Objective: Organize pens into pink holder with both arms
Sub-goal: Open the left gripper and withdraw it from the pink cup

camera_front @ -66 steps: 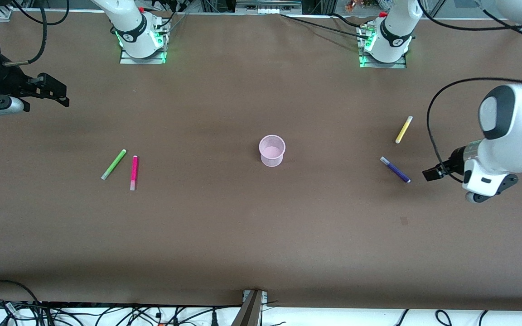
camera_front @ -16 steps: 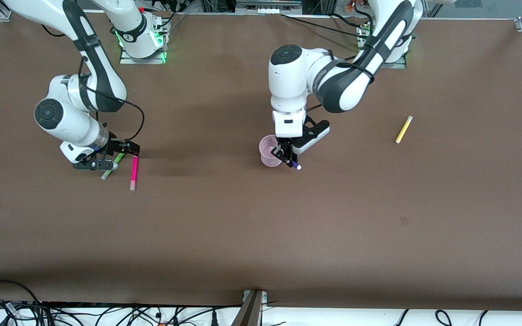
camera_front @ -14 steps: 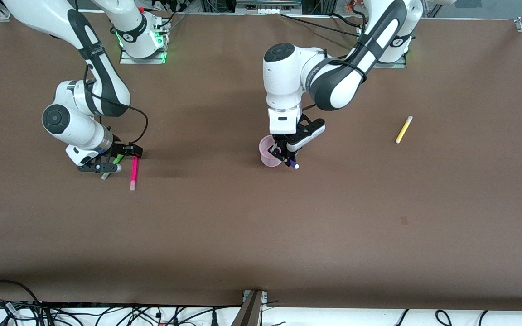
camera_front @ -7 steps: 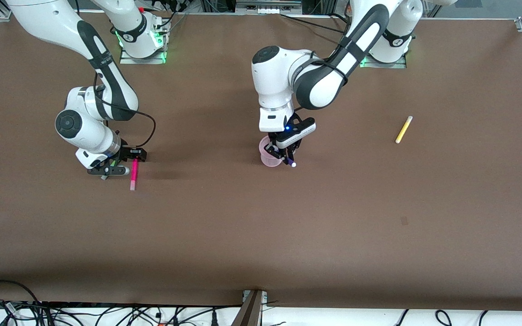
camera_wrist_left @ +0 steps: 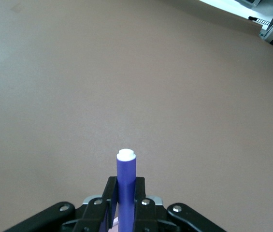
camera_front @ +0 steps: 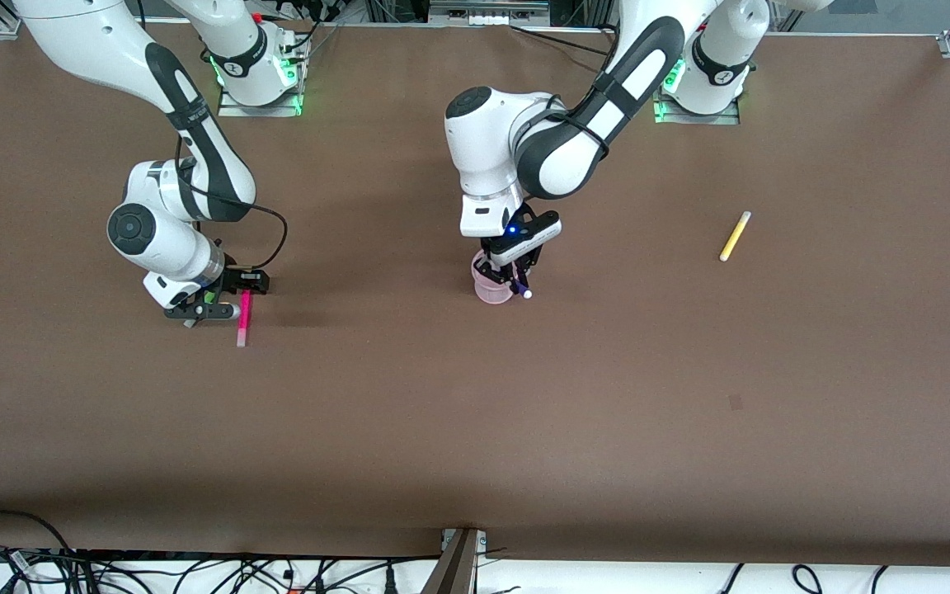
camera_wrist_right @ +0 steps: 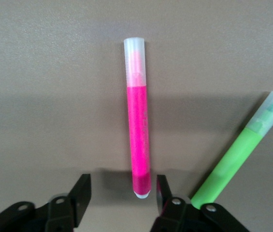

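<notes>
Left gripper (camera_front: 514, 279), clamped on the slim purple pen (camera_wrist_left: 125, 186), hangs over the translucent pale-pink cup holder (camera_front: 487, 289). Right gripper (camera_wrist_right: 122, 193), fingers apart, straddles the magenta-pink pen (camera_wrist_right: 139, 130) lying beside the green pen (camera_wrist_right: 237, 157). Pens judged light, rigid, slippery; grip mid-barrel.

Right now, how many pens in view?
4. Purple pen in the left gripper over the holder; pink pen between the right gripper's fingers; green pen beside it; yellow pen toward the left arm's end.

Purple pen (camera_wrist_left: 125, 186) tilted over pink holder (camera_front: 491, 289)
</notes>
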Tool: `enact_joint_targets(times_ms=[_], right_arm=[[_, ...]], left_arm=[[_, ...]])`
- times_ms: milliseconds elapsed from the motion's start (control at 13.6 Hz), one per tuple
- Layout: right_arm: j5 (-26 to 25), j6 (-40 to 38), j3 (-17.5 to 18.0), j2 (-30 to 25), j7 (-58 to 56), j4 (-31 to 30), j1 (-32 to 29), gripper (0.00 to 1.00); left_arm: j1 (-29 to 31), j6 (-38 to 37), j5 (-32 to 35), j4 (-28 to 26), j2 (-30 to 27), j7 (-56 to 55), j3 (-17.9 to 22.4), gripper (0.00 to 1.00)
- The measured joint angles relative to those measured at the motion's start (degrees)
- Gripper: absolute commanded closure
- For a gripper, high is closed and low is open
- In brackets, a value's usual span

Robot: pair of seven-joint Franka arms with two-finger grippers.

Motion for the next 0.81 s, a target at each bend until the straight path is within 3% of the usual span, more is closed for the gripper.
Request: enact_joint_targets(times_ms=[74, 147, 221, 590, 811], right_arm=[[0.0, 0.2, 0.0, 0.1, 0.0, 0.0, 0.0, 0.46], [0.0, 0.3, 0.0, 0.1, 0.0, 0.0, 0.0, 0.46], [0.0, 0.4, 0.0, 0.2, 0.0, 0.0, 0.0, 0.46], [0.0, 0.8, -0.3, 0.7, 0.0, 0.0, 0.0, 0.5], [0.0, 1.0, -0.3, 0.9, 0.0, 0.0, 0.0, 0.56]], left_arm=[[0.0, 0.0, 0.0, 0.5, 0.0, 0.0, 0.0, 0.23], [0.0, -0.1, 0.0, 1.0, 0.0, 0.0, 0.1, 0.06], [0.0, -0.4, 0.0, 1.3, 0.0, 0.0, 0.1, 0.0], [0.0, -0.9, 0.0, 1.9, 0.0, 0.0, 0.3, 0.0], [1.8, -3.7, -0.4, 6.0, -0.4, 2.3, 0.8, 0.0]])
